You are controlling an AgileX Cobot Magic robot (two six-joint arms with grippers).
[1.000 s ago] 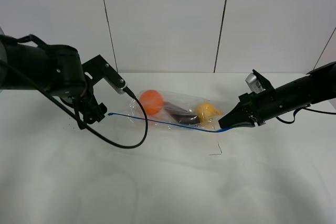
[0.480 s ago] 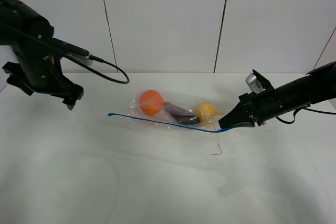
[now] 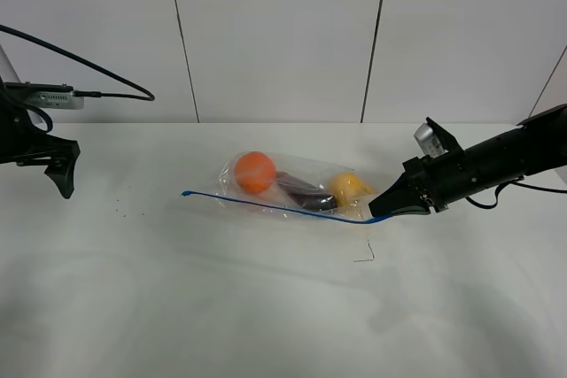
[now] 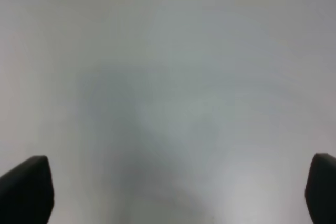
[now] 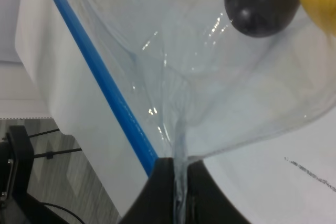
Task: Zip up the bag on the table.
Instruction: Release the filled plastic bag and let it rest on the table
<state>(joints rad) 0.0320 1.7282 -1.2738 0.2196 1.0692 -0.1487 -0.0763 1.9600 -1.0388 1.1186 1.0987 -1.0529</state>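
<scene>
The clear bag lies mid-table on the white table, with orange, dark purple and yellow toy produce inside. Its blue zipper strip runs along the near edge. My right gripper is shut on the bag's right corner at the zipper's end. The right wrist view shows the pinched fingers, the gripper, the blue strip and the clear plastic. My left gripper is at the far left, well away from the bag. In the left wrist view it is open over bare table.
A small thin dark line is drawn on the table just in front of the bag's right end. Tiny dark specks dot the table at the left. A black cable arcs from the left arm. A panelled wall stands behind.
My left arm has swung away from the bag's left end to the far left edge of the view. The bag and my right gripper have not moved.
</scene>
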